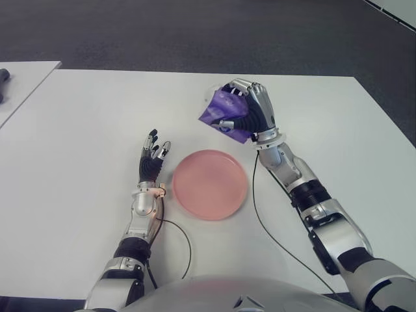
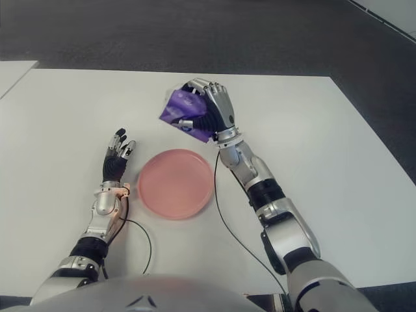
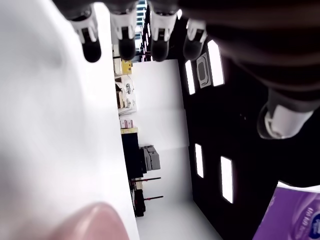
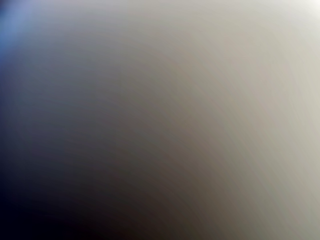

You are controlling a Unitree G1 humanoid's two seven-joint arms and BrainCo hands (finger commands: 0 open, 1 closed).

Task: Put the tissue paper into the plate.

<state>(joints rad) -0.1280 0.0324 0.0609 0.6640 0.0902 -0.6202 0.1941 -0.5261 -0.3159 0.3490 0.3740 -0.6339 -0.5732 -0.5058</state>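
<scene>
My right hand is curled around a purple tissue pack and holds it in the air, just beyond the far right rim of the pink plate. The plate lies flat on the white table in front of me. The right wrist view is filled by something pressed close to the lens and shows nothing clear. My left hand shows left of the plate, fingers straight and spread, holding nothing. A corner of the purple tissue pack also appears in the left wrist view.
The white table ends at a dark carpeted floor beyond its far edge. A second white table with a dark object on it stands at the far left. A black cable loops near my left forearm.
</scene>
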